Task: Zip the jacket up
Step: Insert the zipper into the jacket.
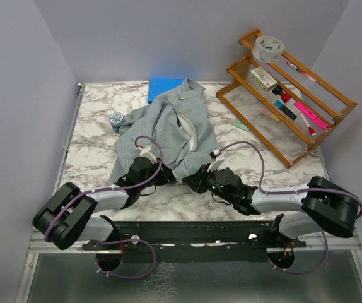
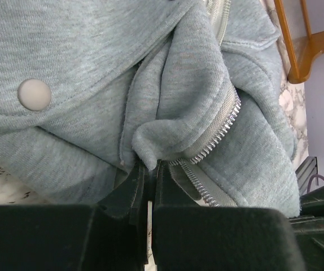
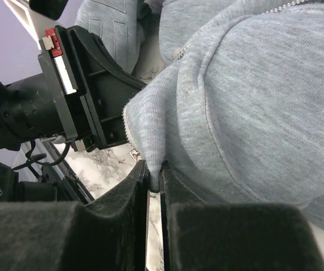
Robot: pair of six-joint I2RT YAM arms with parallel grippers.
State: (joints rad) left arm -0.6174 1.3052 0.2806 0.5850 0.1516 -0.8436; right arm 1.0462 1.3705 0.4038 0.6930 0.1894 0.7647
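The light grey fleece jacket (image 1: 168,126) lies crumpled on the marble table, front open, its pale zipper (image 1: 193,136) curving down the middle. My left gripper (image 1: 161,174) is shut on a fold of the jacket's bottom hem beside the zipper teeth (image 2: 221,132); the pinched fold (image 2: 148,155) sits between the fingers. My right gripper (image 1: 192,182) is shut on another fold of the jacket's edge, just beside the left gripper. The two grippers are close together at the jacket's near edge. A snap button (image 2: 34,94) shows on the left panel.
A blue pad (image 1: 162,88) lies under the jacket's far end. A small round blue tin (image 1: 116,120) sits left of the jacket. A wooden rack (image 1: 288,95) with pens and a tape roll stands at the right back. A green item (image 1: 239,126) lies near it.
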